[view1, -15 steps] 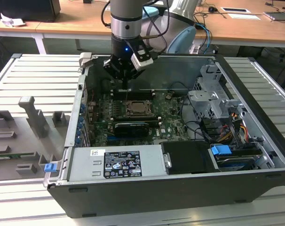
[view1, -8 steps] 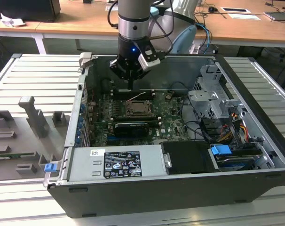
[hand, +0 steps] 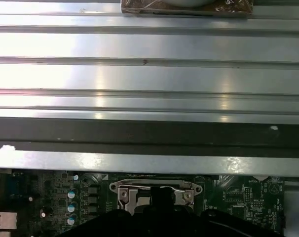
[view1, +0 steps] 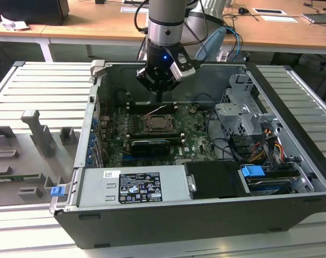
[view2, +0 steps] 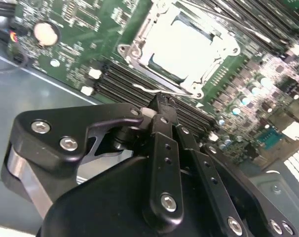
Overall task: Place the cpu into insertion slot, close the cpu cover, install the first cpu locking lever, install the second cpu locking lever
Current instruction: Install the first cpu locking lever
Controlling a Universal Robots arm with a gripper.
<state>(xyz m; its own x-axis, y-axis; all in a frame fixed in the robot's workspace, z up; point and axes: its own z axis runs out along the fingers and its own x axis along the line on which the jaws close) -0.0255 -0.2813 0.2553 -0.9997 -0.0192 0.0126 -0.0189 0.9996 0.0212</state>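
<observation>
The gripper (view2: 162, 106), built of matte black links with bright screw heads, hangs just beside the insertion slot (view1: 162, 124). Its narrow fingers are drawn together at the tips, and nothing is pinched between them. In the slot lies the cpu (view2: 181, 47), its flat square face pale and smooth. The cpu cover (view2: 141, 32), a thin silvery frame with a square window, lies flat over it. In the exterior view a thin pale wire lever (view1: 154, 111) slants up beside the slot, just under the fingertips. Long ribbed black memory slots (view2: 117, 81) run between the slot and the gripper on the green circuit board (view2: 75, 29).
</observation>
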